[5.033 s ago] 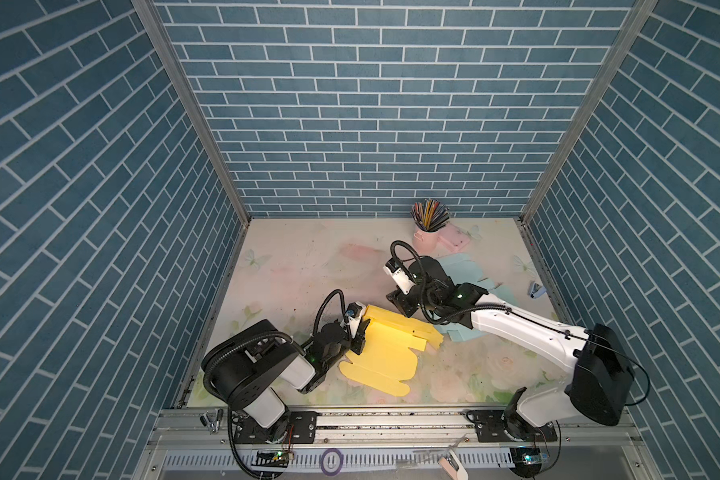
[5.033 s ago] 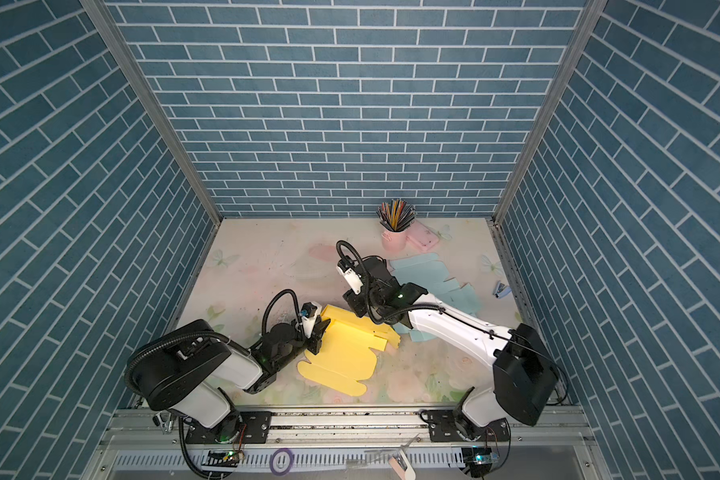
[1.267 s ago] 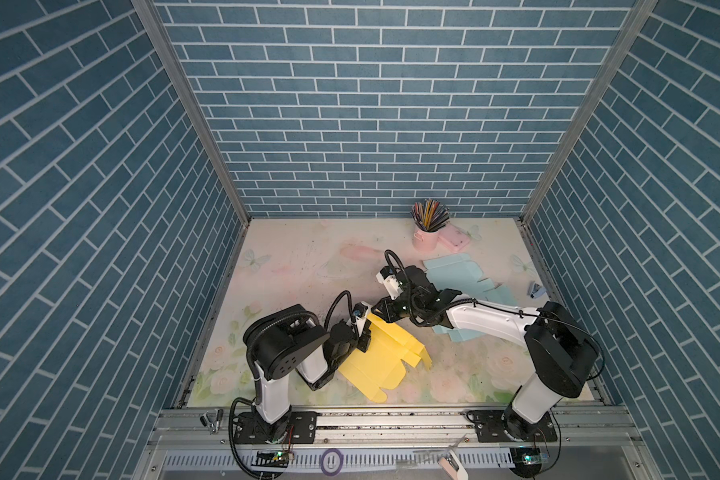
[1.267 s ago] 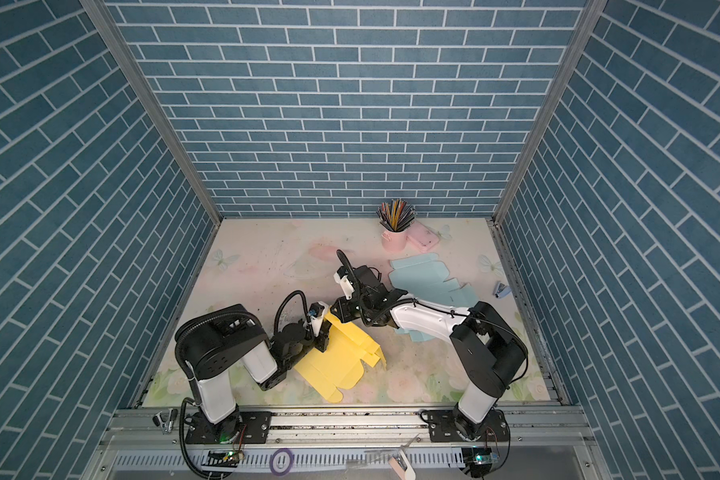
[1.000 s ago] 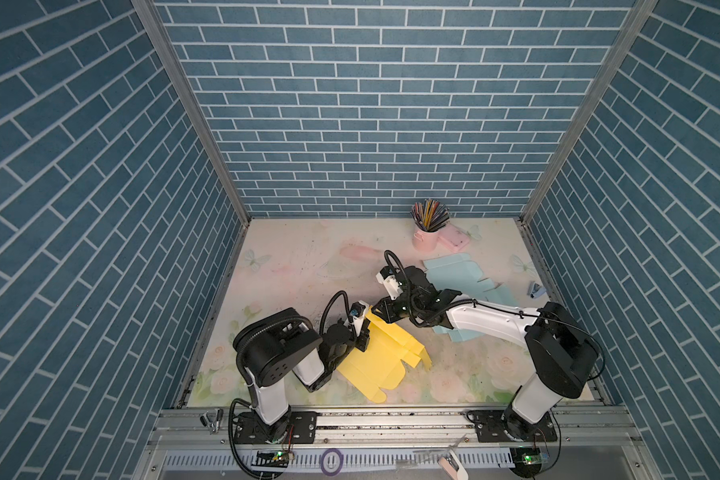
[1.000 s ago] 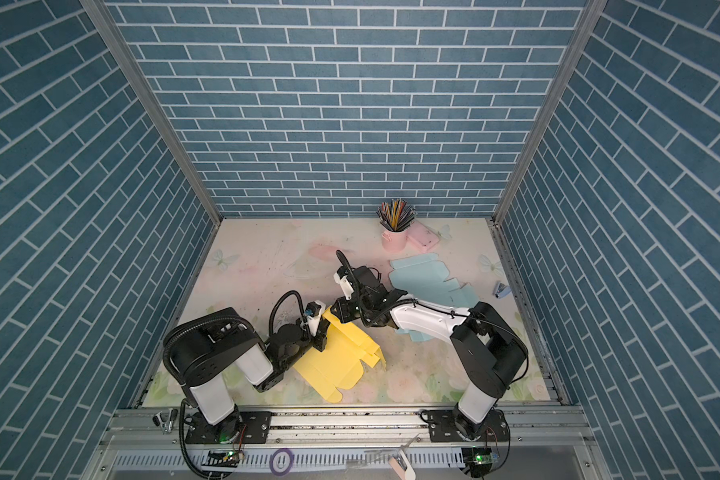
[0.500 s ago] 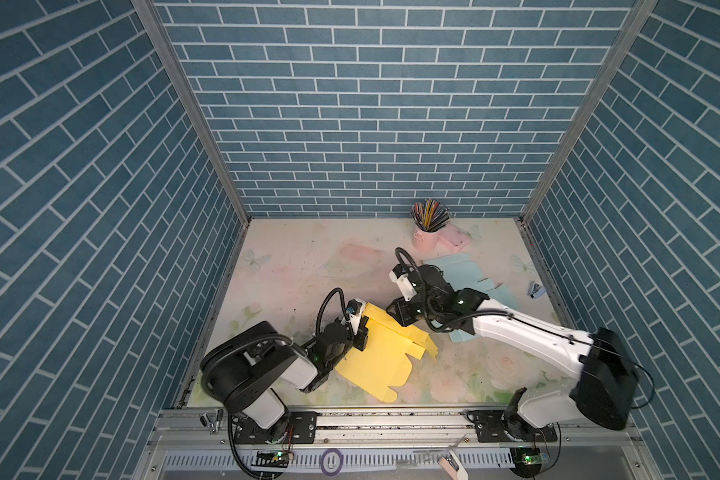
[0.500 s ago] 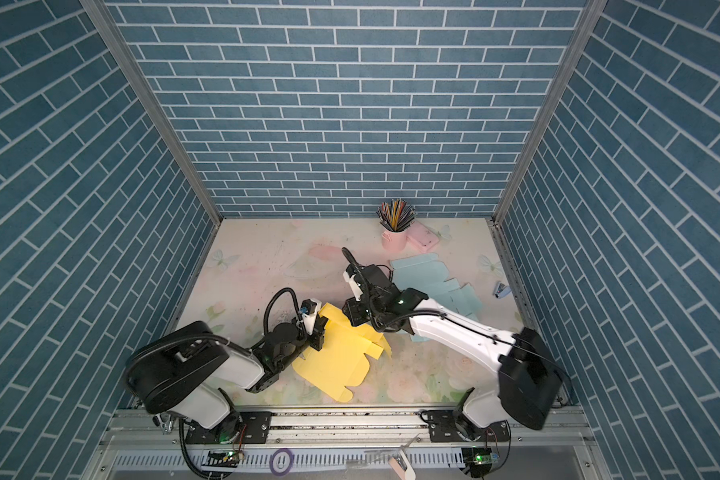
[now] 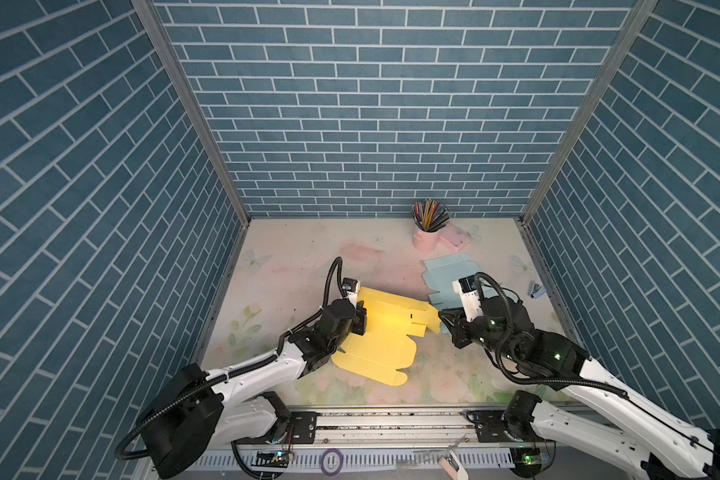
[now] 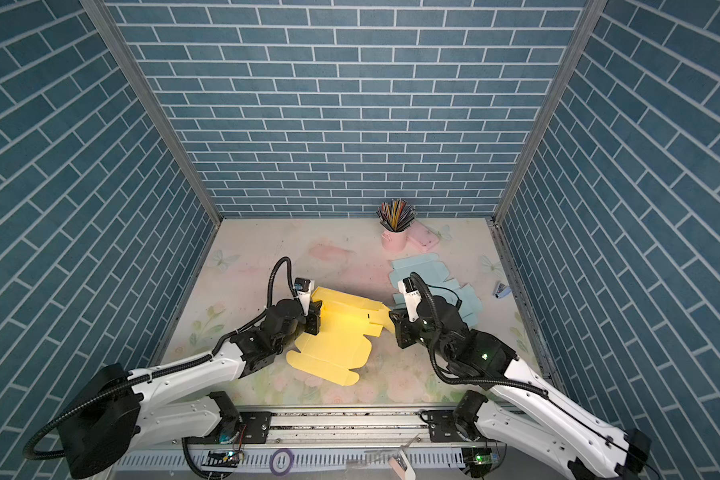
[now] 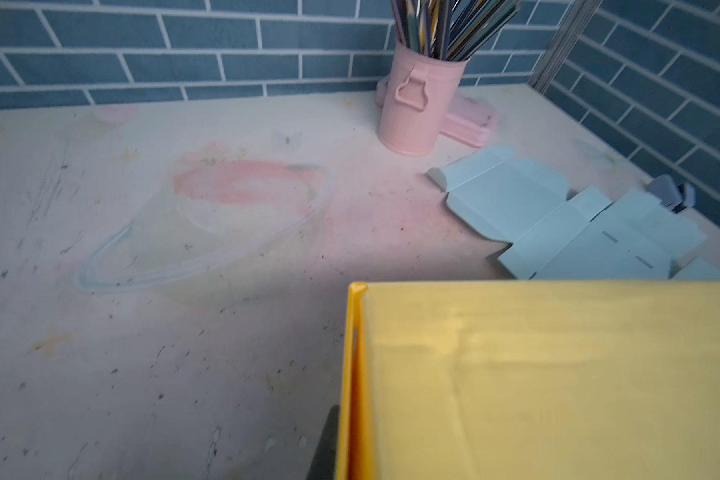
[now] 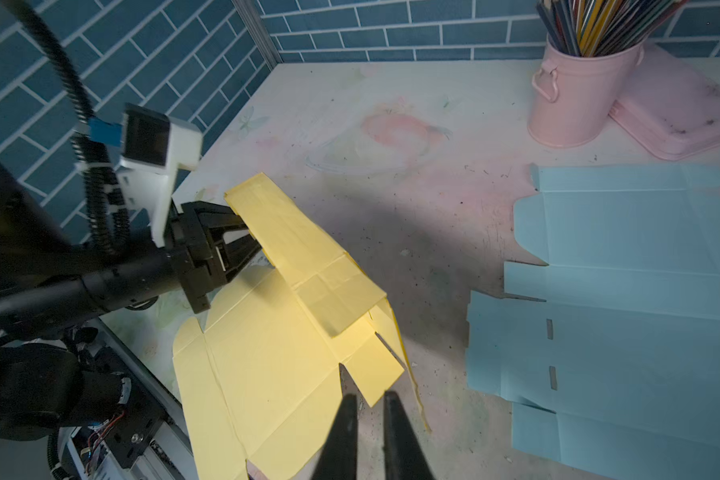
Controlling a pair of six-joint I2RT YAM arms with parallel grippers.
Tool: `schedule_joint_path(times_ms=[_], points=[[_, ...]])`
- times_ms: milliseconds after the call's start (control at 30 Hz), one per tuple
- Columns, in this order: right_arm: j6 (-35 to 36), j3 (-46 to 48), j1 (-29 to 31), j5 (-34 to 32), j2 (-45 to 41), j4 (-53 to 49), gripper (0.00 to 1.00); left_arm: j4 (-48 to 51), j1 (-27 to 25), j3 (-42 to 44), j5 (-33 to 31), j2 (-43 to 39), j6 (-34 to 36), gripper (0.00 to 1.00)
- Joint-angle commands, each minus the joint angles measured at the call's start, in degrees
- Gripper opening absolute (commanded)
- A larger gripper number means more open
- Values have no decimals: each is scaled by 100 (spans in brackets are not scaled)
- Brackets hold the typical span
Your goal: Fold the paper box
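The yellow paper box (image 9: 375,345) (image 10: 333,345) lies as a part-folded sheet at the front middle of the table. Its far long flap (image 12: 292,232) is raised and tilted over the rest. My left gripper (image 9: 360,321) (image 10: 313,318) (image 12: 248,241) is shut on that flap's left end; in the left wrist view one dark finger (image 11: 328,440) presses the doubled yellow edge (image 11: 352,395). My right gripper (image 9: 443,318) (image 10: 393,322) (image 12: 366,399) hovers at the sheet's right edge, its fingers nearly together. A yellow tab corner (image 12: 375,374) shows just past the tips; whether they pinch it is unclear.
A flat light-blue box sheet (image 9: 445,274) (image 12: 624,291) lies just right of and behind the yellow one. A pink cup of pencils (image 9: 427,239) and a pink case (image 9: 456,237) stand at the back. A small blue-grey object (image 9: 535,289) lies by the right wall.
My right gripper has drawn back to the right, off the yellow sheet's far middle to its right edge, and its fingers have closed. The left gripper keeps its hold on the flap.
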State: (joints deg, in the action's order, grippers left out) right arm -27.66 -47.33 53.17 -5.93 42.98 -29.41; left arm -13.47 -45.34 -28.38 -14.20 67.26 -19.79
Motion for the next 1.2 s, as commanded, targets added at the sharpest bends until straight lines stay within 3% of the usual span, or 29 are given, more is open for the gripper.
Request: schedule_joint_path(times_ms=[0,67,267,533,700,867,1167], points=[[223,-490,60,-123,126,15,6,848,25,-156,-418,77,-339,0],[386,-937,111,-77,715,-138,0,908,34,-143,-530,127,-362,0],[132,-1347,387,38,2054,-65,0,855,34,-119,-611,204,-446,0],[-258,-497,371,226,1588,580,0,540,509,200,112,-105,-607,0],[-109,-925,269,177,1745,713,0,653,509,302,75,-339,-565,0],[107,-1657,181,-90,2572,434,0,670,509,451,14,-549,-673,0],[-105,-1619,412,-320,3052,55,0,772,518,334,0,-601,-622,0]])
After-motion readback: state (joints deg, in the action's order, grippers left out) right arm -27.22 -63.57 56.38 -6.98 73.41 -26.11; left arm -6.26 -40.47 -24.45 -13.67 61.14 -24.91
